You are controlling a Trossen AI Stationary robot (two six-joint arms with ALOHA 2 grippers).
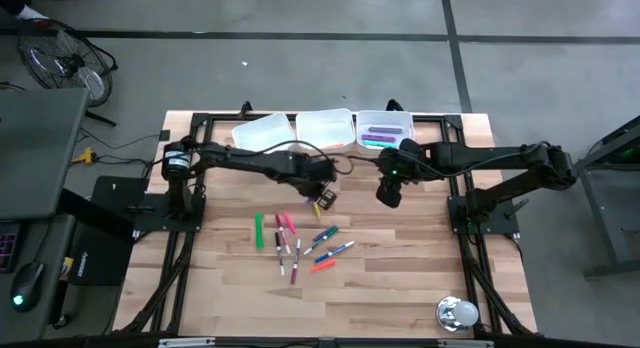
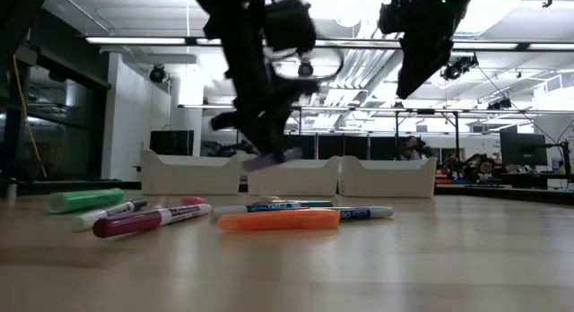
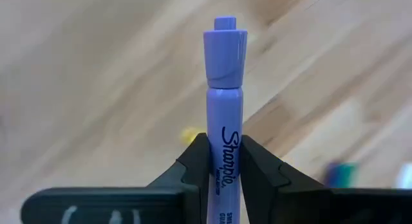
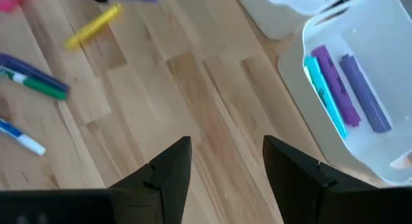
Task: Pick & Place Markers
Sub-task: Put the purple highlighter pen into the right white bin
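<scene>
Left wrist view showed the purple marker [image 3: 225, 121] clenched crosswise in the left pincer [image 3: 224, 161], the table top lying farther off; the right pincer [image 4: 225, 161] was held released.

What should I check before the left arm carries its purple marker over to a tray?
1. Grip: left gripper jaws pinch the purple marker on its barrel. Ok.
2. Lift: in the low view the marker hangs off the table. Ok.
3. Target: right tray already holds two purple markers and a teal one, with room left. Ok.
4. Path: right gripper hangs in front of that tray, jaws open and empty. Not ok; it may block the way.
5. Middle tray contents: cannot tell.
6. Yellow marker lies loose near the left gripper; clearance cannot tell.
</scene>
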